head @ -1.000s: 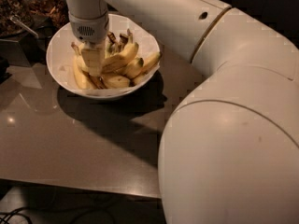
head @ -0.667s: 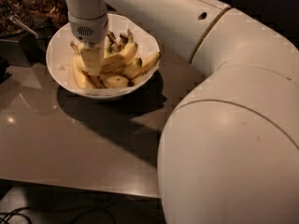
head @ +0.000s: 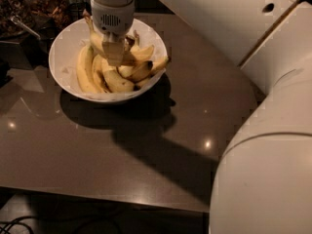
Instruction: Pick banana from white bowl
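- the gripper (head: 115, 53) hangs low over the middle of the white bowl (head: 66, 42), its tip down among the fruit; it is shut, but you cannot tell whether it is clamped on anything, because the pile hides that.
- the banana (head: 84, 73) you want is the longest one. it lies inside the bowl against its left wall as the camera sees it, just beside the gripper on that side and a little nearer the camera.
- its long axis runs from the far rim toward the near rim, bowed to follow the bowl wall, so it lies roughly across the gripper's line of descent, not alongside it.
- judging from this, you would need to shift the gripper toward that left wall. where it hangs now, it sits over the shorter bananas in the centre.
- there is only one arm (head: 273, 130), so no choice of side.
- count: one bowl, one gripper, and at least six bananas. they overlap, so take that as a floor.
- the bowl stands on the table (head: 146, 150), near its far left corner.
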`<control>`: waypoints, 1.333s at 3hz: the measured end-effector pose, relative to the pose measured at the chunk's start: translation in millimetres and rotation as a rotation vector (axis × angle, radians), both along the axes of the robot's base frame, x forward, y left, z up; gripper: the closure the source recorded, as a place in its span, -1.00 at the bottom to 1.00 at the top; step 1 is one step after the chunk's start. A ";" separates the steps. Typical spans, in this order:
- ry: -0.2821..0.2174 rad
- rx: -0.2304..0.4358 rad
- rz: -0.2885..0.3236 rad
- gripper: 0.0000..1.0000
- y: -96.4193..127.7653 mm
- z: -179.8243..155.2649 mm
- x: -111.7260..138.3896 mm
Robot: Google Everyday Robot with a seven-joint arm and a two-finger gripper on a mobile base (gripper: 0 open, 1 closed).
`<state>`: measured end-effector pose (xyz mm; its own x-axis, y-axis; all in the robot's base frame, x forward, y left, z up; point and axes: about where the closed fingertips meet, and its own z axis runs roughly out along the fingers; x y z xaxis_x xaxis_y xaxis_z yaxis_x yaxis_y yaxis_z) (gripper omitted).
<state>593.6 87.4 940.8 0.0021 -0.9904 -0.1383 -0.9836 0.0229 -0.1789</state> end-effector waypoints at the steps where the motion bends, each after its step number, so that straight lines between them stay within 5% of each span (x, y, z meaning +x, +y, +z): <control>1: 0.000 -0.001 0.004 1.00 -0.4 0.4 -0.7; 3: -0.026 -0.004 0.023 1.00 7.2 12.9 -19.5; 4: -0.039 -0.048 0.036 1.00 8.4 37.1 -53.5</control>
